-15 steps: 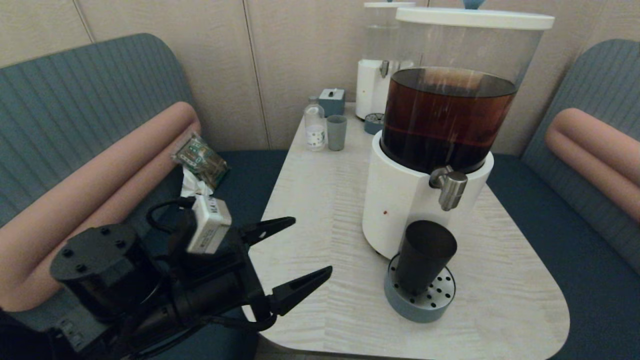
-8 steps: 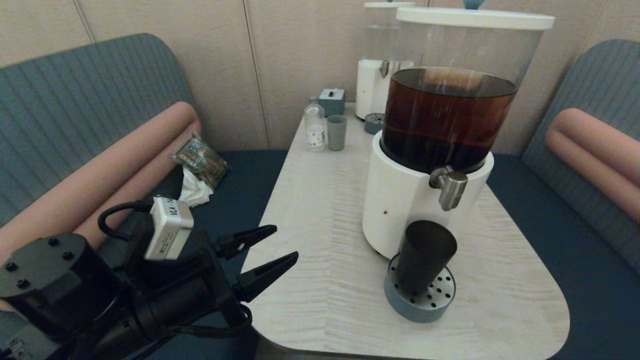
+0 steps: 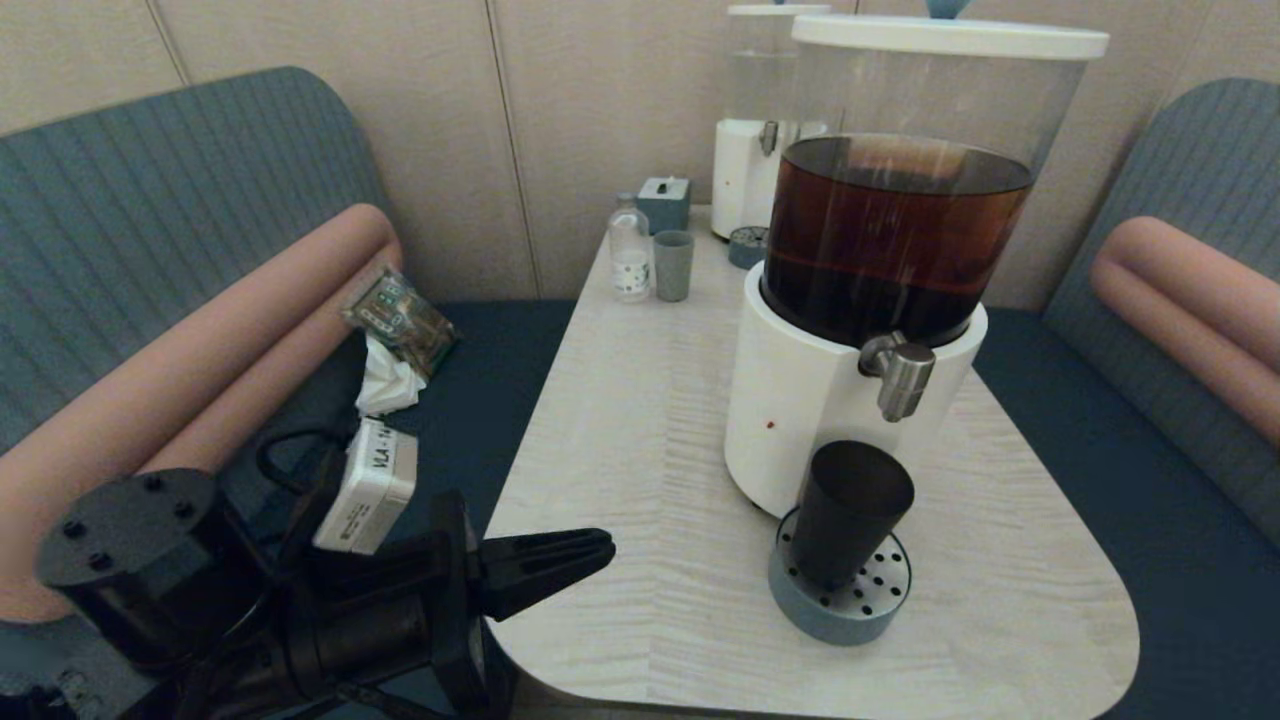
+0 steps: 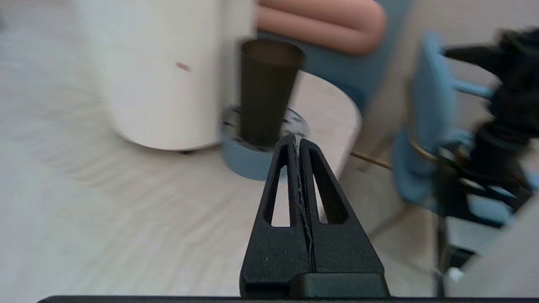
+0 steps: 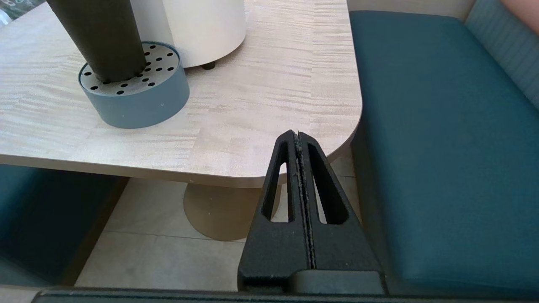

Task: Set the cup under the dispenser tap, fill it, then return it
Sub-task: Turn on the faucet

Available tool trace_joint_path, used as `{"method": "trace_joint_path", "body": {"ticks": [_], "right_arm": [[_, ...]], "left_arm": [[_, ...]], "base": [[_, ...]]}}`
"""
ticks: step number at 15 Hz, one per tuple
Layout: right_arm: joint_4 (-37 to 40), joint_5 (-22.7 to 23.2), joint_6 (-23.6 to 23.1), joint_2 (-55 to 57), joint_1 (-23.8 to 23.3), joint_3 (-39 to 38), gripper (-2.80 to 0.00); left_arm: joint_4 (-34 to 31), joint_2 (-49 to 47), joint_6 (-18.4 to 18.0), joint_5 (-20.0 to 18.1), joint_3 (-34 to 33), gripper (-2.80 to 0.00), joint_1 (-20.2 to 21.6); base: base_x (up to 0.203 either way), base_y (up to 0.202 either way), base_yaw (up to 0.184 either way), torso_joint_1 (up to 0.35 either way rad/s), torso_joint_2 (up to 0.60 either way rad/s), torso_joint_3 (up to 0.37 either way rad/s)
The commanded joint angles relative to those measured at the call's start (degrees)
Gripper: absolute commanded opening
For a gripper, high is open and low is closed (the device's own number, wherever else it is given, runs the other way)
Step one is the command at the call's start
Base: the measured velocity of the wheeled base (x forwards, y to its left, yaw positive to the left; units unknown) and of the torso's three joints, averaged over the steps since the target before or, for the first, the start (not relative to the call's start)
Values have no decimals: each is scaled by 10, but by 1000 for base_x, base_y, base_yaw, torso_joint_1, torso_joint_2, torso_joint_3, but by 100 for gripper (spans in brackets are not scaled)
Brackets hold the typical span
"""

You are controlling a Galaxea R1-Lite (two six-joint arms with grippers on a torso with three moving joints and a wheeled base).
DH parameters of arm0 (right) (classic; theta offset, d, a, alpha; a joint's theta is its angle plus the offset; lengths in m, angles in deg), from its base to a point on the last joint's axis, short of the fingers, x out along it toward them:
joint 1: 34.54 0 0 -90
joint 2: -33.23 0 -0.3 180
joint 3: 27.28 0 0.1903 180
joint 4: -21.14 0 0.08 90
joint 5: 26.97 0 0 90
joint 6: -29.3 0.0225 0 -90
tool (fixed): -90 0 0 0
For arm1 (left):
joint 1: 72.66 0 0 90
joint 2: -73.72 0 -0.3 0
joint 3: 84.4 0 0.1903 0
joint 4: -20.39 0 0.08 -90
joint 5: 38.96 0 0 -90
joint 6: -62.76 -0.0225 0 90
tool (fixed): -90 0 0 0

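The dark tumbler cup stands upright on the blue-grey perforated drip tray, right below the brushed-steel tap of the big brown-liquid dispenser. The left wrist view shows the cup ahead of the fingers, apart from them. My left gripper hovers over the table's near left edge, shut and empty, its tip pointing toward the tray. My right gripper is shut and empty, low beside the table's near right corner; the cup is off to one side there.
A small grey-green cup, a clear bottle, a small blue box and a second, clear-liquid dispenser stand at the table's far end. Teal bench seats flank the table; a packet lies on the left seat.
My left gripper's fingers, wide apart a second ago, have closed together. The arm drew back to the left and then swung its tip toward the tray again. The cup stayed put.
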Motion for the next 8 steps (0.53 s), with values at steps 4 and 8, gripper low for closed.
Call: {"method": "trace_joint_path", "body": {"ticks": [4,8], "right_arm": [[0,0,0,1,0,0,-280],[0,0,0,1,0,0,-280]], "left_arm": [[4,-116,4,-34,85,-280,-14],[-4,-189,9,-25,184,-280,-53]], "base": [[0,0,0,0,0,0],[0,0,0,0,0,0]]}}
